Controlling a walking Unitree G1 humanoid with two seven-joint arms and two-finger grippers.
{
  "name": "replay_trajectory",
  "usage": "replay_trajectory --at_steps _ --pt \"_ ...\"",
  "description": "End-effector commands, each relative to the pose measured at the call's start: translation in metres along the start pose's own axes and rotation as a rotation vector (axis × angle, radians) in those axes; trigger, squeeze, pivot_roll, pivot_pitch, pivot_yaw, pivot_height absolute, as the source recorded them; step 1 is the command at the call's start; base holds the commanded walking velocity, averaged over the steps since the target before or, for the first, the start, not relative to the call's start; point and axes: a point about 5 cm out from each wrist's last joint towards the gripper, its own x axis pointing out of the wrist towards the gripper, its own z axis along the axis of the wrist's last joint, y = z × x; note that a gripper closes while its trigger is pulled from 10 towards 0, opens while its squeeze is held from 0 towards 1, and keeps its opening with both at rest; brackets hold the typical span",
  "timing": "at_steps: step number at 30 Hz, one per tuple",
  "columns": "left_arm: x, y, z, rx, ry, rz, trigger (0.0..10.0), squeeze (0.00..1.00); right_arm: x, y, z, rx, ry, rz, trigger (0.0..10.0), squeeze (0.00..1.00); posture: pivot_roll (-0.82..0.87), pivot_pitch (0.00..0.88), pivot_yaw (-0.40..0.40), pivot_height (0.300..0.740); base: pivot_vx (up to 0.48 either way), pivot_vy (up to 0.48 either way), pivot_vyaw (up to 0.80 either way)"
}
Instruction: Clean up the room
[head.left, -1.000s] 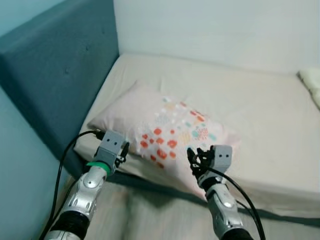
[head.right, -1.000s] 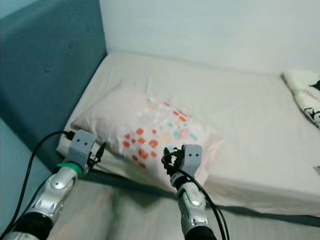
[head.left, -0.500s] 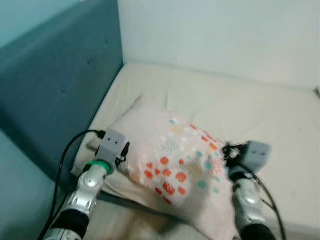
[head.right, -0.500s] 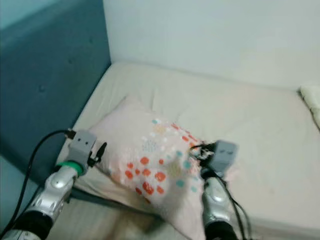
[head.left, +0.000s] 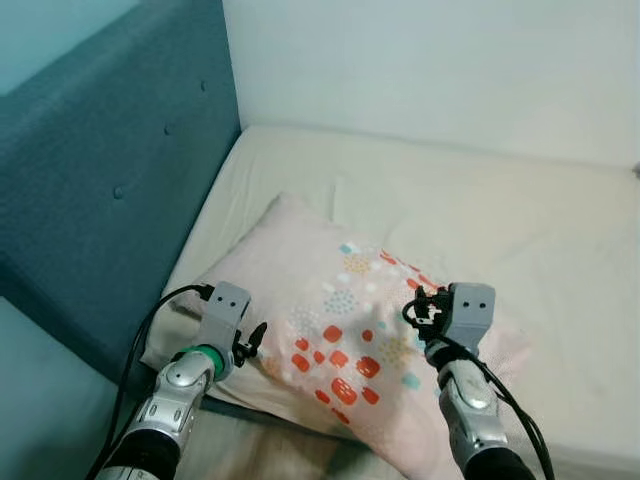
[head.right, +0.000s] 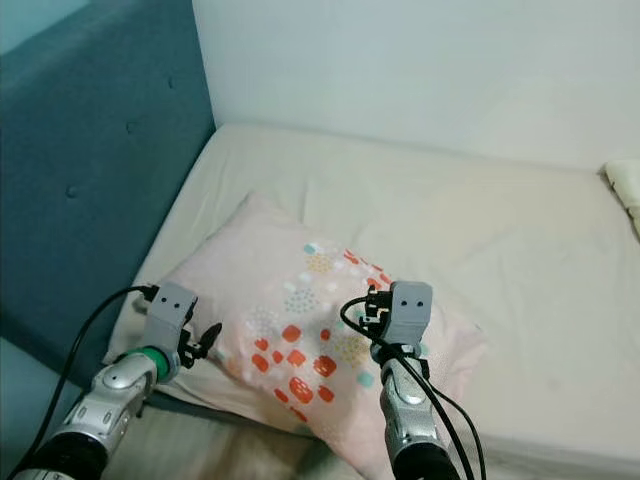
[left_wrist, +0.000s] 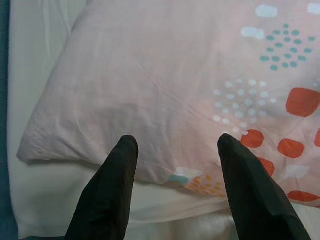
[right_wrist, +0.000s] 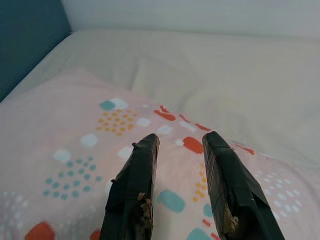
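Since a second ago I see the right gripper (right_wrist: 180, 141) has come up over the pillow (head.left: 340, 330), fingers parted, gripping nothing. My left gripper (left_wrist: 175, 145), jaws spread wide and empty, sits at the pillow's lower-left edge. The pillow lies in the lower middle of the frame on the bed (head.left: 520, 220), long axis running diagonally from upper left to lower right, near the blue headboard (head.left: 100, 190).
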Motion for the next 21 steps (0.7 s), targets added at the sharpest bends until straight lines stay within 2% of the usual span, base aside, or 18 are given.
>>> replay_trajectory --at_steps 1,9,12,15,18,19,20,21 --pt "0.0011 -0.0042 -0.0017 -0.007 0.002 -0.005 10.0 0.00 -0.0069 -0.0029 -0.0102 0.004 0.042 -0.017 10.0 0.00 0.08 0.054 0.054 0.730 0.000 0.000 0.00" --pt "0.0008 -0.0039 0.0012 -0.013 0.005 -0.013 10.0 0.00 -0.0066 -0.0012 -0.0107 0.008 0.042 -0.012 10.0 0.00 0.08 0.054 0.054 0.700 0.000 0.000 0.00" --pt "0.0003 -0.0001 -0.0008 0.035 0.025 0.017 10.0 0.00 -0.0065 -0.0010 -0.0105 0.006 0.040 -0.013 10.0 0.00 0.08 0.054 0.054 0.685 0.000 0.000 0.00" --pt "-0.0001 0.0017 -0.0029 0.047 0.053 0.023 10.0 0.00 -0.0062 -0.0011 -0.0097 -0.009 0.035 -0.010 10.0 0.00 0.08 0.054 0.054 0.675 0.000 0.000 0.00" --pt "-0.0012 0.0039 -0.0069 0.024 0.105 0.023 10.0 0.00 -0.0058 -0.0010 -0.0081 -0.041 0.025 -0.002 10.0 0.00 0.08 0.055 0.060 0.665 0.000 0.000 0.00" --pt "-0.0015 0.0047 -0.0072 -0.029 0.123 0.025 10.0 0.00 -0.0055 -0.0011 -0.0071 -0.057 0.019 0.002 10.0 0.00 0.08 0.055 0.060 0.660 0.000 0.000 0.00" --pt "-0.0015 0.0047 -0.0072 -0.029 0.123 0.025 10.0 0.00 -0.0055 -0.0011 -0.0071 -0.057 0.019 0.002 10.0 0.00 0.08 0.055 0.060 0.660 0.000 0.000 0.00" --pt "-0.0017 0.0042 -0.0064 -0.099 0.141 0.015 10.0 0.00 -0.0052 -0.0015 -0.0061 -0.063 0.013 0.002 10.0 0.00 0.08 0.054 0.066 0.655 0.000 0.000 0.00"
